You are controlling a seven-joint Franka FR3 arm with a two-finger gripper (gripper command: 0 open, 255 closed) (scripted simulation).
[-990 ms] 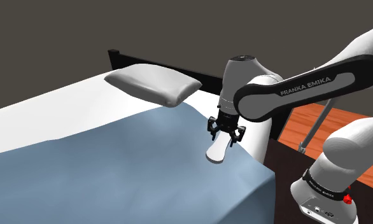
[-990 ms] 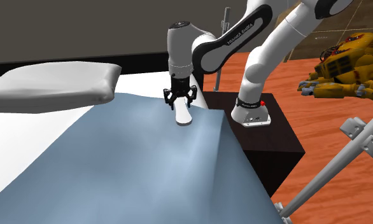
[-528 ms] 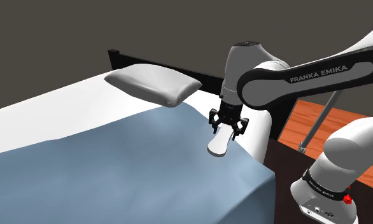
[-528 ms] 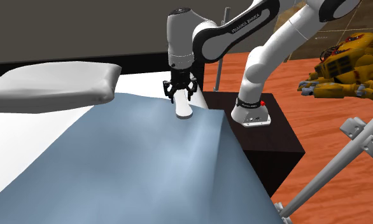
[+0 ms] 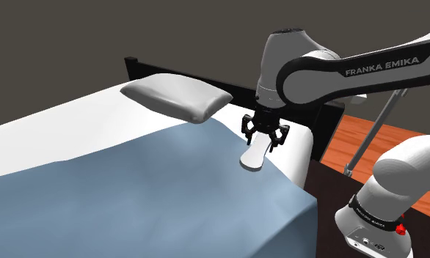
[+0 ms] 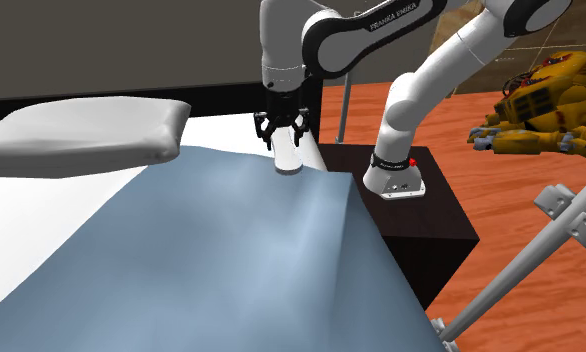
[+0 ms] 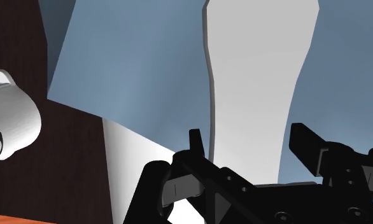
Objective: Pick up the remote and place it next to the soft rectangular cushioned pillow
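While the gripper (image 5: 265, 140) pinches the white remote (image 5: 252, 157), seemingly clear of the blanket (image 5: 155, 190), the pickup looks done — carrying it beside the pillow (image 5: 178, 99) is left.

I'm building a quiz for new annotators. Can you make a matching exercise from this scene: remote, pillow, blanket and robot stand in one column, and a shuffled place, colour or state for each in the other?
Column one
1. remote
2. pillow
3. blanket
4. stand

Column two
A. dark brown box
B. clasped between the fingers
C. blue-grey
D. lying by the black headboard

Pairs: 1-B, 2-D, 3-C, 4-A
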